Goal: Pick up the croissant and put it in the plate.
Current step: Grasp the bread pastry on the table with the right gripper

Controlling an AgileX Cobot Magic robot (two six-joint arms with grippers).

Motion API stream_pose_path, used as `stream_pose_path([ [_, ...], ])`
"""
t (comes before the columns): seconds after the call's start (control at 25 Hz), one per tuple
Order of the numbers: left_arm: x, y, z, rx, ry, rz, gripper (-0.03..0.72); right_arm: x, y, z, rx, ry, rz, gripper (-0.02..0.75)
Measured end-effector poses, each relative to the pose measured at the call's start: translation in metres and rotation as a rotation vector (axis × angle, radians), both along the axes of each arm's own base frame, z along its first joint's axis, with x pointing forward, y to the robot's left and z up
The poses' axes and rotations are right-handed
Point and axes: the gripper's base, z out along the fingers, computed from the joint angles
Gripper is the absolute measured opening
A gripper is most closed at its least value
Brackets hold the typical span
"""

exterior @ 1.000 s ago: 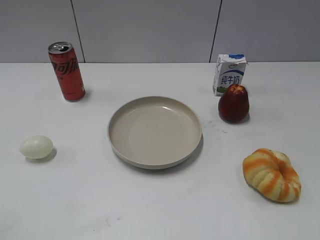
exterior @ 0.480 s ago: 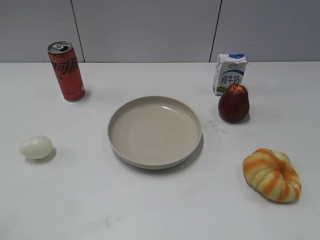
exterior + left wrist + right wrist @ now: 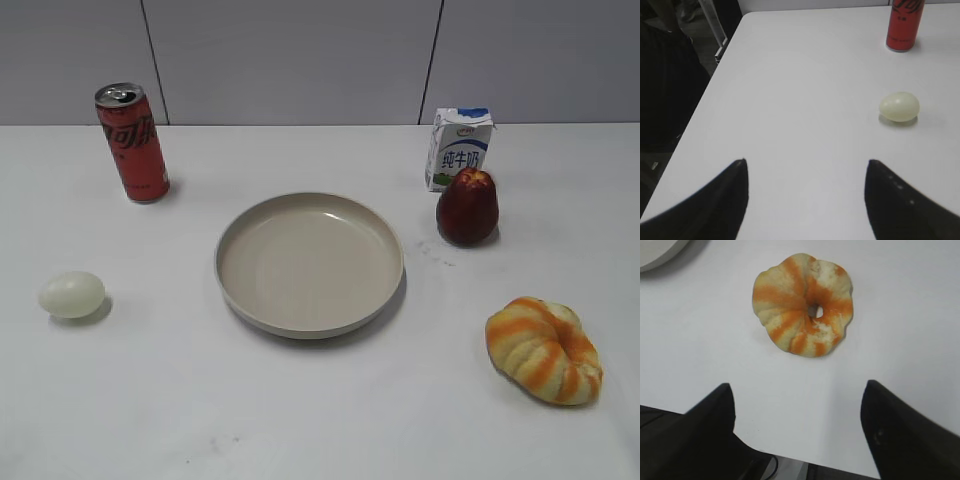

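The croissant (image 3: 543,349), a puffy lump with orange and cream stripes, lies on the white table at the front right. It also shows in the right wrist view (image 3: 804,304). The beige plate (image 3: 236,228) sits empty in the middle of the table; its rim shows at the top left of the right wrist view (image 3: 655,257). My right gripper (image 3: 797,387) is open and empty, over the table's near edge, short of the croissant. My left gripper (image 3: 806,162) is open and empty above bare table near the left edge. Neither gripper shows in the exterior view.
A pale egg (image 3: 72,295) lies at the left and shows in the left wrist view (image 3: 899,106). A red can (image 3: 133,143) stands at the back left. A milk carton (image 3: 459,148) and a dark red apple (image 3: 467,207) stand at the back right.
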Motion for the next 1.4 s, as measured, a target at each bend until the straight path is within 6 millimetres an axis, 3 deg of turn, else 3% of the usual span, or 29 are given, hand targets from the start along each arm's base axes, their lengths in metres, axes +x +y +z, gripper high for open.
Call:
stream_pose_path([
  [0.2, 0.0, 0.0, 0.0, 0.0, 0.0, 0.0, 0.552, 0.045, 0.005, -0.031, 0.0, 0.165, 0.028, 0.589],
  [0.36, 0.0, 0.0, 0.0, 0.0, 0.0, 0.0, 0.552, 0.066, 0.027, -0.055, -0.029, 0.209, 0.104, 0.589],
  [0.6, 0.0, 0.0, 0.0, 0.0, 0.0, 0.0, 0.552, 0.079, 0.06, -0.096, -0.104, 0.266, 0.115, 0.589],
  [1.0, 0.0, 0.0, 0.0, 0.0, 0.0, 0.0, 0.552, 0.094, 0.064, -0.153, -0.154, 0.35, 0.089, 0.589],
  [1.16, 0.0, 0.0, 0.0, 0.0, 0.0, 0.0, 0.552, 0.099, 0.065, -0.16, -0.166, 0.393, 0.102, 0.587],
  [1.28, 0.0, 0.0, 0.0, 0.0, 0.0, 0.0, 0.552, 0.102, 0.066, -0.16, -0.172, 0.411, 0.11, 0.532],
  [1.4, 0.0, 0.0, 0.0, 0.0, 0.0, 0.0, 0.552, 0.105, 0.068, -0.158, -0.176, 0.426, 0.119, 0.357],
])
